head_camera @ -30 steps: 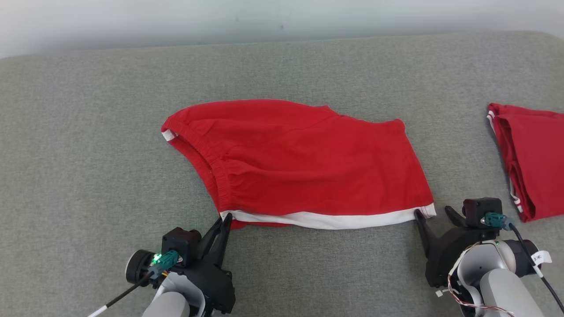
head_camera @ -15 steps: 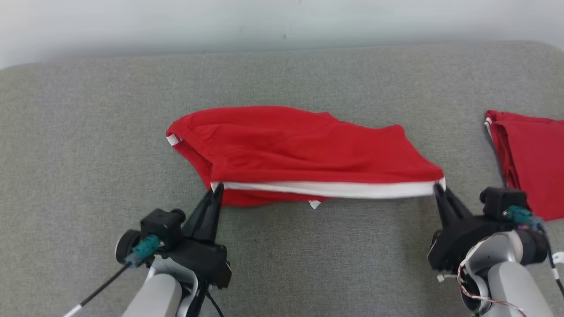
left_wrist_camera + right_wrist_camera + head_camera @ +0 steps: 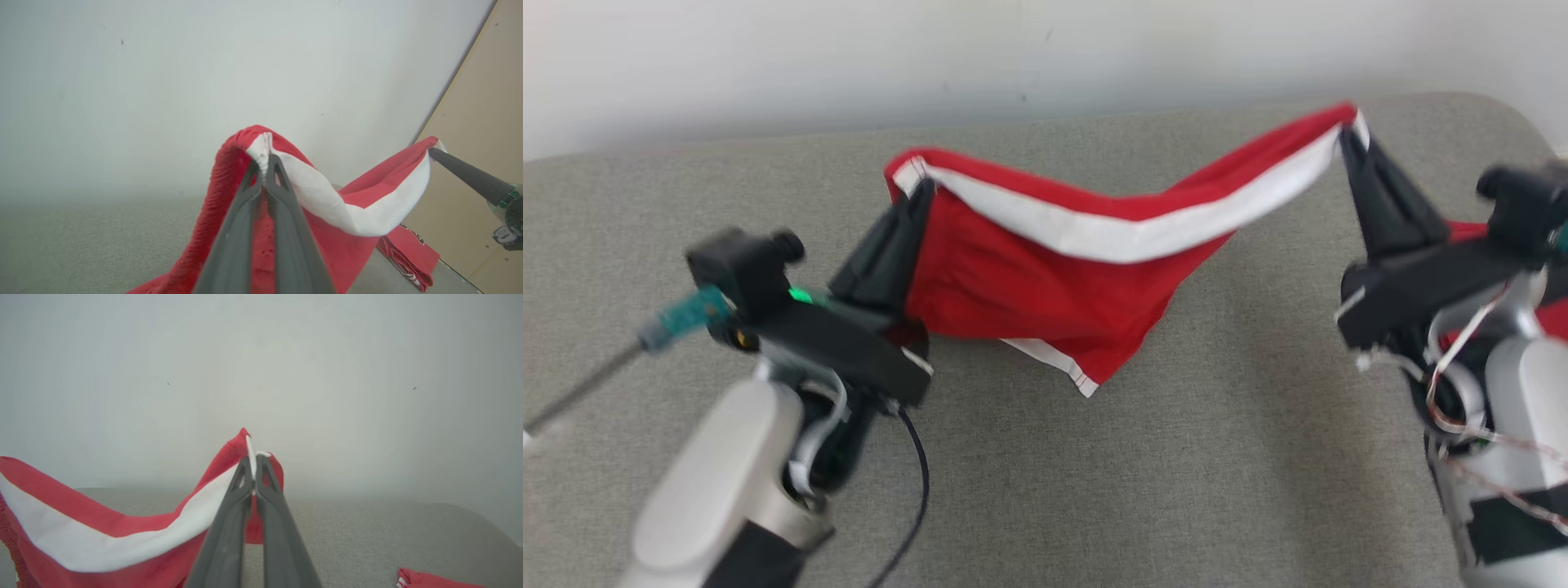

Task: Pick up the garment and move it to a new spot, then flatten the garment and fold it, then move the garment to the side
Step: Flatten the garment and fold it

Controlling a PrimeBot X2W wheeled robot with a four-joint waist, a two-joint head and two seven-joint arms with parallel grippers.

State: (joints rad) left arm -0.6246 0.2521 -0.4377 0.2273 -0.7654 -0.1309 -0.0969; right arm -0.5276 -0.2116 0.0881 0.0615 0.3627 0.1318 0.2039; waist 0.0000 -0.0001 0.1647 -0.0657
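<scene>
You had the left end effector (image 3: pixel 920 184) clenched on one corner of the garment (image 3: pixel 1029 286). The right end effector (image 3: pixel 1347 135) gripped the other corner, and it sagged between them.

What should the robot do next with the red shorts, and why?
Probably draw the arms apart a little to tension the red shorts: left fingers and right fingers are shut on the ends of the white band, which sags between them above the grey cushion.

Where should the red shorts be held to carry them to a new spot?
The red shorts are best pinched at both ends of the white band, approached from the near side. The left gripper and right gripper hold them so, cloth hanging spread between.
</scene>
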